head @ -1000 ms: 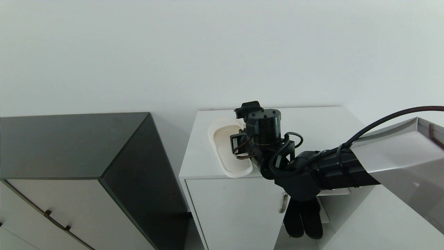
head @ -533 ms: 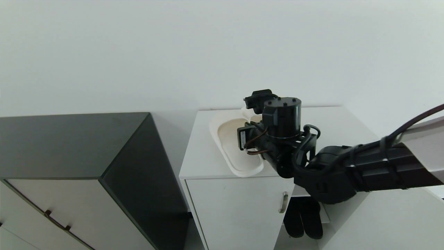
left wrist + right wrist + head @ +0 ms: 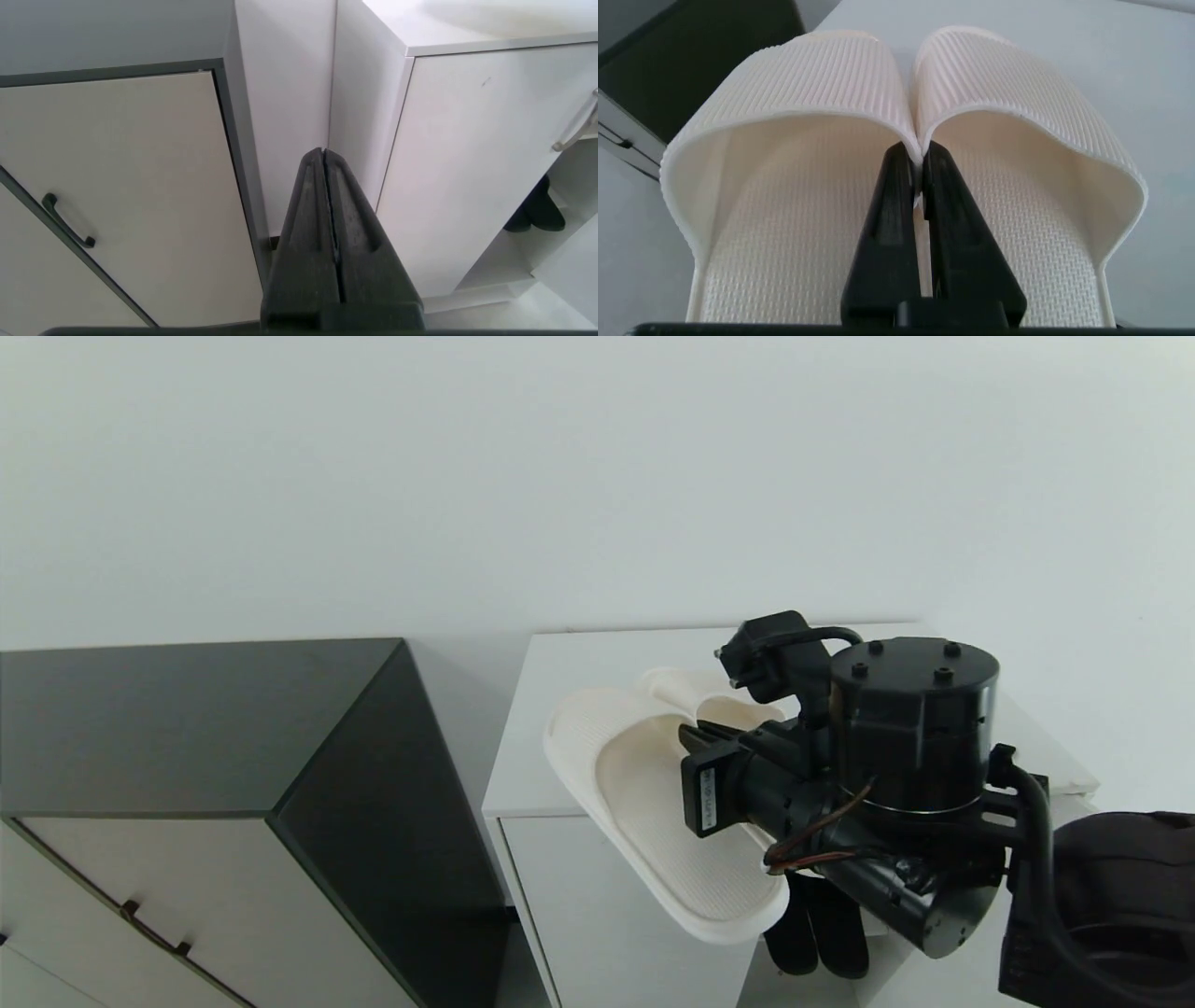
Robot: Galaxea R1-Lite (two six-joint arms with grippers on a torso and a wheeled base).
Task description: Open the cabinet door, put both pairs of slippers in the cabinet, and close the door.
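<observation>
Right pincer [image 3: 921,177] clamped on white slippers [image 3: 653,821]; pair lifted off cabinet [image 3: 579,691], nearer camera.

Right wrist housing [image 3: 910,719] was a black cylinder, four screws [image 3: 945,650] on its cap, white label [image 3: 707,793] on a black side block, thin brown cable [image 3: 826,821] and thick black cable [image 3: 1034,831] beneath, right pincer [image 3: 921,161] and left pincer [image 3: 324,161] were matte black wedges

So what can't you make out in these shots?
Head view: black slippers in the cabinet, mostly hidden behind the white slippers and right arm.
Left wrist view: cabinet interior, mostly blocked by its closed door.
Right wrist view: right hand fingertips, covered by the slipper straps.
</observation>
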